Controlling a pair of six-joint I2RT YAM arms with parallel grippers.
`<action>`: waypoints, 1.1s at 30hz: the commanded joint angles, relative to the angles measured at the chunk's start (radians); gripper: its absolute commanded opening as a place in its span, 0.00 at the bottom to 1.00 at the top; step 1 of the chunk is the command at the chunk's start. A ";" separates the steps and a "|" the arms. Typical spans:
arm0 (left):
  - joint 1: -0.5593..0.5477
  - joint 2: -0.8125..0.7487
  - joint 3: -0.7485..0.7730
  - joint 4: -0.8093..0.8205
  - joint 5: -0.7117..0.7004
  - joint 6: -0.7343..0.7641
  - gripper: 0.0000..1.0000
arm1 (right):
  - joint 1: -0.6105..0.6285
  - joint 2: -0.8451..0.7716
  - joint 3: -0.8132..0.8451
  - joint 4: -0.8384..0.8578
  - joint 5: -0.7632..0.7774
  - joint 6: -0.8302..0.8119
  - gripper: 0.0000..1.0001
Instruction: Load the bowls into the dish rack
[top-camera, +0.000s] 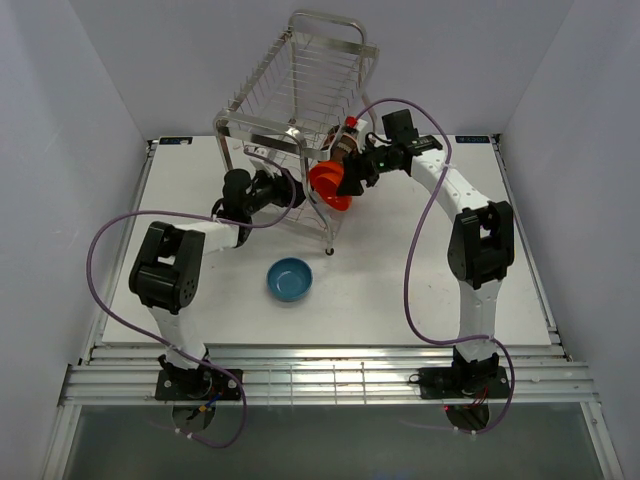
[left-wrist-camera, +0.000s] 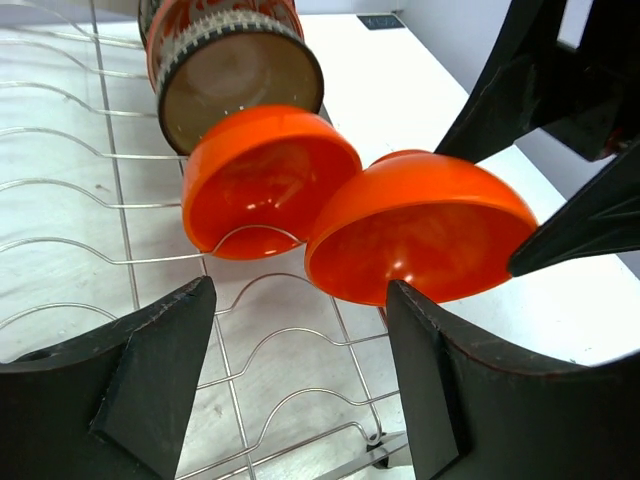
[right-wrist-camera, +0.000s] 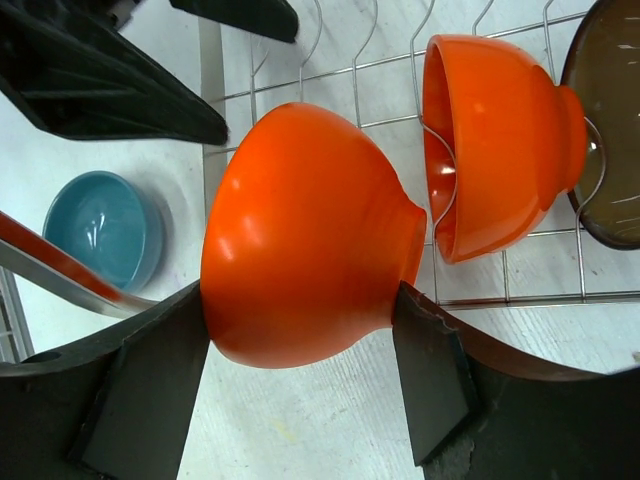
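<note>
Dish rack (top-camera: 300, 90) stood far back on table (top-camera: 400, 300). Right gripper (right-wrist-camera: 298, 290) pinched orange bowl (right-wrist-camera: 300, 230) just beside the lower tier, where second orange bowl (right-wrist-camera: 500, 140) sat slotted. Left gripper (left-wrist-camera: 300, 290) was spread wide. Blue bowl (top-camera: 290, 279) lay on table.

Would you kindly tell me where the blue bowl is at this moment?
In the top view the blue bowl sits alone on the white table, near its middle, on the near side of the dish rack.

Orange bowl (top-camera: 331, 187) in right tool (top-camera: 347, 179), beside rack (top-camera: 300, 75)
</note>
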 joint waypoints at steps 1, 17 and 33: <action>0.009 -0.103 -0.002 -0.031 0.015 0.018 0.79 | 0.003 0.004 0.071 0.016 -0.009 -0.034 0.10; 0.009 -0.374 -0.200 -0.231 0.026 0.026 0.78 | 0.016 0.030 0.123 -0.012 0.002 -0.098 0.09; 0.047 -0.707 -0.246 -0.466 0.101 -0.049 0.79 | 0.039 0.058 0.097 -0.015 0.017 -0.187 0.08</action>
